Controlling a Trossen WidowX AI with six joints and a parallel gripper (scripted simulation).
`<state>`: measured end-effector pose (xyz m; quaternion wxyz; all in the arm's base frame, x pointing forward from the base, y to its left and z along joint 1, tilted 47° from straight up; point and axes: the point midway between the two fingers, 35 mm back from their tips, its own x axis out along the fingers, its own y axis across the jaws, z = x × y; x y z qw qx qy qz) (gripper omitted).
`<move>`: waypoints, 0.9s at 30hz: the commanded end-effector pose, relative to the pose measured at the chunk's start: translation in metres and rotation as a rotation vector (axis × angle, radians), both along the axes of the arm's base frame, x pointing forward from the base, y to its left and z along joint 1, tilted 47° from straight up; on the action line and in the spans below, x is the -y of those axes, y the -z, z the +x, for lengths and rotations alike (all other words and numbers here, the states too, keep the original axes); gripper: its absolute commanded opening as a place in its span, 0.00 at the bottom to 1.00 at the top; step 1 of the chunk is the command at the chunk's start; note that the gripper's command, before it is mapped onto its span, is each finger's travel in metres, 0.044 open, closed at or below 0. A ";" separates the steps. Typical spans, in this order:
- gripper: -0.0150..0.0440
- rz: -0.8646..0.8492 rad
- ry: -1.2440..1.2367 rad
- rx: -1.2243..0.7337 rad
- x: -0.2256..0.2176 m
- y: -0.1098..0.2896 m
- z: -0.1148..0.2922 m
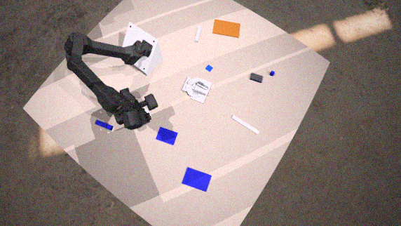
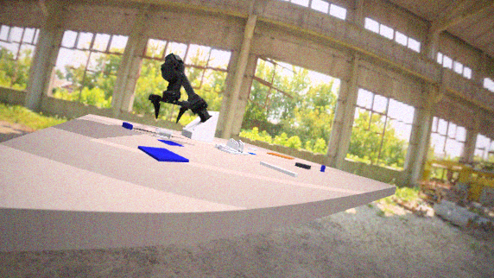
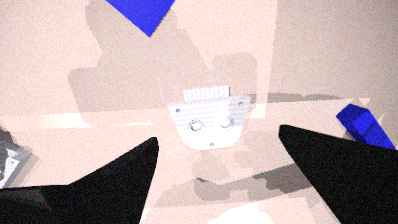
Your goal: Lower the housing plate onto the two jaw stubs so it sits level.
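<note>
The white housing plate [image 3: 210, 137] [image 2: 163, 135] appears to lie on the table, with two round features, small dark holes and a ribbed strip along one edge; in the top view the hand mostly hides it. My gripper [image 3: 218, 136] [image 2: 167, 120] [image 1: 136, 115] is open and empty above the plate, one finger on each side of it in the wrist view. The white base [image 1: 202, 99] [image 2: 232, 151] stands apart from the plate, with the two jaws [image 1: 200, 89] [image 2: 236, 144] standing up on it and no plate over them. Jaw pins and stubs are too small to make out.
A blue block [image 1: 104, 125] [image 2: 127, 125] [image 3: 367, 127] lies beside the hand. Two blue sheets [image 1: 167, 136] [image 1: 197, 179] lie toward the front. Farther off are an orange sheet [image 1: 226, 29], white bars [image 1: 245, 124] [image 1: 198, 34], a dark block [image 1: 256, 77] and small blue pieces [image 1: 209, 68] [image 1: 272, 73].
</note>
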<state>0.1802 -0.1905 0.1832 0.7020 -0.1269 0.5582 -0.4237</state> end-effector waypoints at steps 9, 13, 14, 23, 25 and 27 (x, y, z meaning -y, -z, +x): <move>1.00 0.003 -0.008 -0.008 0.007 0.009 -0.001; 1.00 0.004 -0.007 -0.008 0.011 0.013 0.000; 1.00 0.003 -0.007 -0.008 0.012 0.014 0.000; 1.00 0.002 -0.007 -0.008 0.021 0.023 0.000; 1.00 0.002 -0.007 -0.008 0.021 0.023 0.000; 1.00 0.002 -0.007 -0.008 0.021 0.023 0.000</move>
